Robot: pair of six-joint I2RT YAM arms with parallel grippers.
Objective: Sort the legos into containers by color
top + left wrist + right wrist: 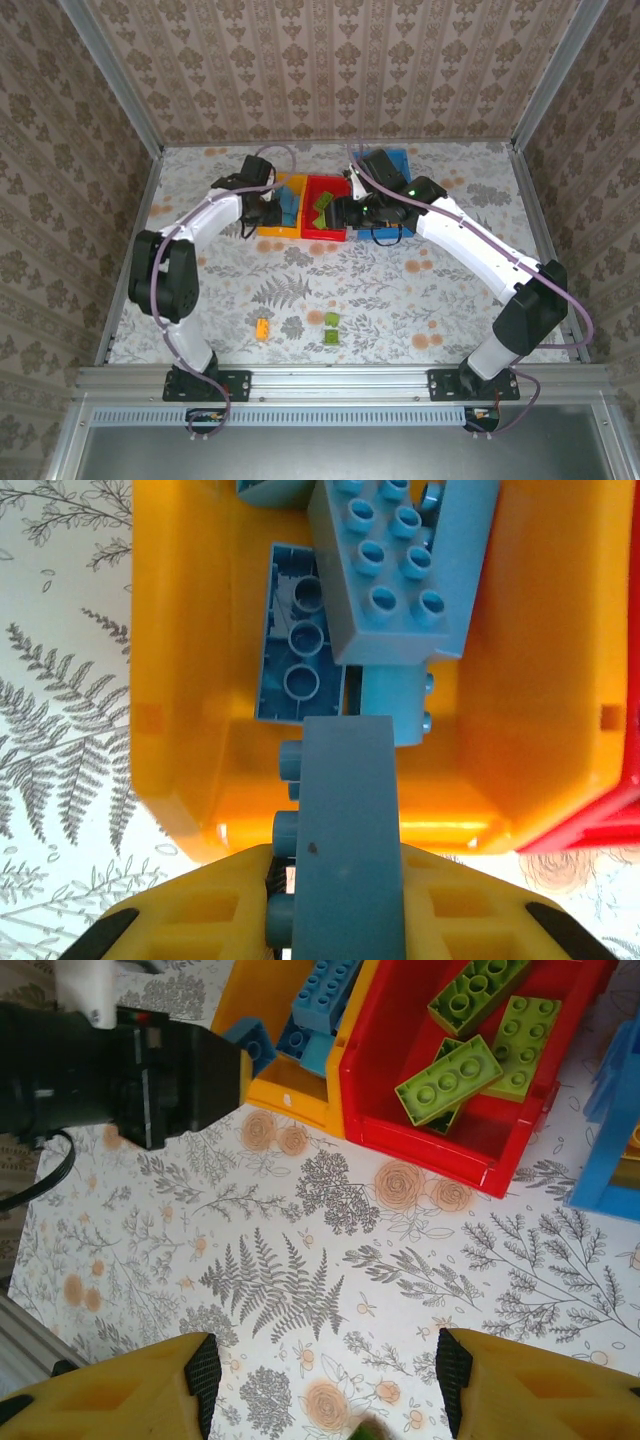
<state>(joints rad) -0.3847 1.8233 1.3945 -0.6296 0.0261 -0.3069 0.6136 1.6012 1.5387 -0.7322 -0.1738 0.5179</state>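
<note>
- Tabletop (pixel 400 290): we judge the sort nearly done. Still loose near the front edge are one orange brick (pixel 262 328) and what look like two loose green bricks (pixel 331 338), touching each other
- Blue bin (pixel 398 160): at the back right, largely under the right arm. In the right wrist view a sliver of orange shows behind its wall, so we take it for the orange bin; the rest of its contents are hidden
- Red bin (pixel 440 1130): the middle one, touching the yellow bin. It holds several green bricks (pixel 448 1080) and no other colour that we can see
- Yellow bin (pixel 540 680): the left one, with blue bricks (pixel 385 560) piled inside and nothing but blue
- Left end effector (pixel 340 880): narrow, clamped on a held brick (pixel 345 810), blue, which hangs over the yellow bin's near wall. We think releasing it is the step in hand
- Right end effector (pixel 328 1380): wide and carrying nothing, over bare tabletop just in front of the red bin
- Left to do, as we read it: drop the held brick, then bin the three loose ones
</note>
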